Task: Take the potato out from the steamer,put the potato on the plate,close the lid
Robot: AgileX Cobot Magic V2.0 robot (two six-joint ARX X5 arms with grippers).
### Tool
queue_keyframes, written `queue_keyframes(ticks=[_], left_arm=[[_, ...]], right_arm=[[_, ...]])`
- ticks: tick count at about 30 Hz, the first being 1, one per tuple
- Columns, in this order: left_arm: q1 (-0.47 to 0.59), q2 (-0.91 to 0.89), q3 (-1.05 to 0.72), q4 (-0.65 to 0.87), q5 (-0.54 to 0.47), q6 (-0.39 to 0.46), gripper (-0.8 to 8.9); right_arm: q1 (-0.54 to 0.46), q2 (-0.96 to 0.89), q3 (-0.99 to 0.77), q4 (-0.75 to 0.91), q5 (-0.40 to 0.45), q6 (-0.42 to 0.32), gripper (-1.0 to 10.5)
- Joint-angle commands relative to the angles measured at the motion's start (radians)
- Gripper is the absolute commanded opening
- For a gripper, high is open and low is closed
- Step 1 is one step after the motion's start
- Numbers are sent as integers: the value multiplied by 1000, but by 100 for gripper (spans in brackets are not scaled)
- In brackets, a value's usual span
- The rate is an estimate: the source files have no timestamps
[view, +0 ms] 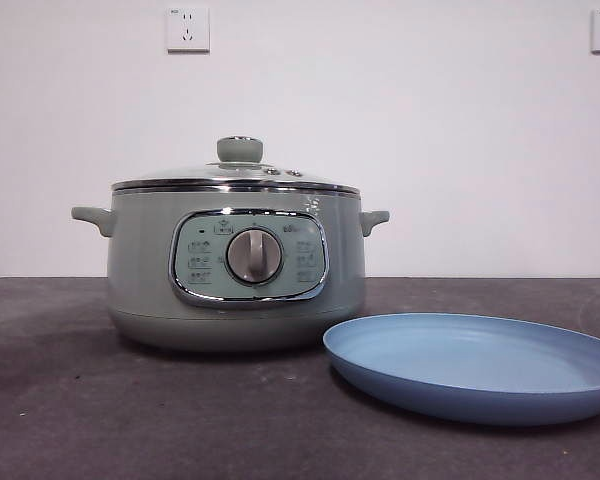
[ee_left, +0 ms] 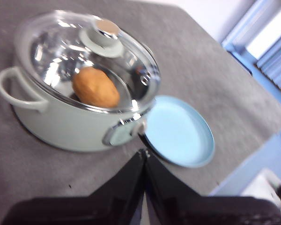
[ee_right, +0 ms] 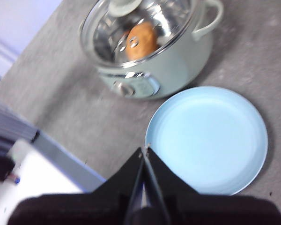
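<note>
The sage-green steamer (view: 235,265) stands on the dark table with its glass lid (view: 238,172) on. Through the lid, the wrist views show the orange-brown potato (ee_left: 95,87) inside the pot; it also shows in the right wrist view (ee_right: 140,40). The light-blue plate (view: 475,365) lies empty in front of and to the right of the steamer. My left gripper (ee_left: 144,157) is shut and empty, held high above the table, short of the steamer. My right gripper (ee_right: 144,152) is shut and empty, high above the plate's near rim (ee_right: 152,136). Neither arm shows in the front view.
The grey table's edge (ee_right: 61,150) runs close to the plate and steamer in the right wrist view, with floor and a white object beyond. A white wall with two sockets (view: 187,28) stands behind the table.
</note>
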Motion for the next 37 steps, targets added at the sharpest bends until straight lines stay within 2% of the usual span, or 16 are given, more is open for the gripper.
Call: queue_keyframes(ticks=[1, 5, 6, 8, 10, 11, 13, 14, 21, 27, 37], left_arm=[[-18, 11, 31, -44, -1, 81, -8], [-28, 11, 46, -47, -6, 80, 18], [-28, 11, 47, -46, -8, 79, 74], [-28, 11, 48, -46, -10, 78, 356], [-28, 11, 48, -44, -9, 78, 642], [-28, 11, 48, -41, -9, 76, 694], [-28, 11, 48, -33, -9, 58, 696], [-28, 11, 48, -27, -9, 47, 696], [-29, 14, 48, 19, -18, 42, 696], [-73, 83, 69, 79, -49, 17, 696], [-269, 367, 265, 171, -246, 30, 696]], right_arm=[[33, 11, 8, -11, 0, -43, -12], [51, 12, 8, -11, 3, -42, 10], [51, 12, 8, -11, 3, -41, 12], [51, 12, 8, -11, 3, -40, 114], [51, 12, 8, -11, 3, -27, 329], [51, 12, 8, -11, 3, -23, 425], [51, 12, 8, -11, 4, -21, 561], [51, 12, 8, -11, 3, -22, 574], [51, 12, 8, -11, 3, -22, 571], [51, 12, 8, -11, 3, -22, 572], [51, 12, 8, -11, 3, -22, 571]])
